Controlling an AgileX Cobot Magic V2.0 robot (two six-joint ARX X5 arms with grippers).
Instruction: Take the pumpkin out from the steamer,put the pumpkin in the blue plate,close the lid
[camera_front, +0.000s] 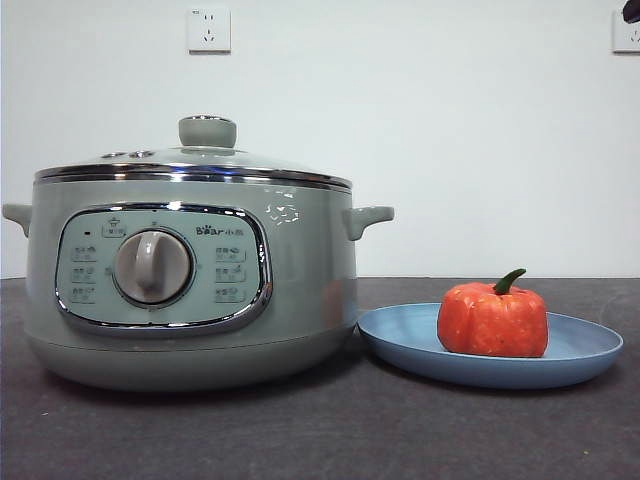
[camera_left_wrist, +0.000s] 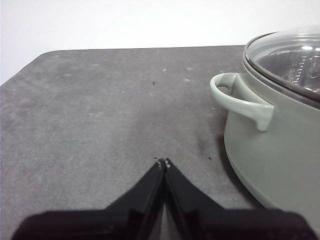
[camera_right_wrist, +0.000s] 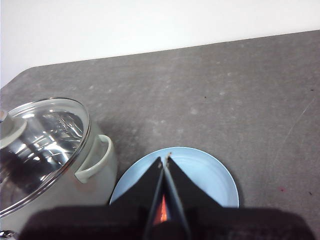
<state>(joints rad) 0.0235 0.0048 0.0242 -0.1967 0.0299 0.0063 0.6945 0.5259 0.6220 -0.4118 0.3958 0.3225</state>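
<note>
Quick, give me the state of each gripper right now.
Left gripper: shut, holding nothing, beside the steamer.
Right gripper: shut, holding nothing, above the blue plate.

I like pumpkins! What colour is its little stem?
Dark green, on the orange-red pumpkin. Front view shows it best.

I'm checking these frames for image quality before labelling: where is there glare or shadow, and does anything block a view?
Front view: bright highlights on the lid rim and the steamer panel's chrome frame; soft shadow under the blue plate. Left wrist view: reflections on the glass lid, dark shadow at the steamer's base. Right wrist view: the shut right claw hides most of the pumpkin.
</note>
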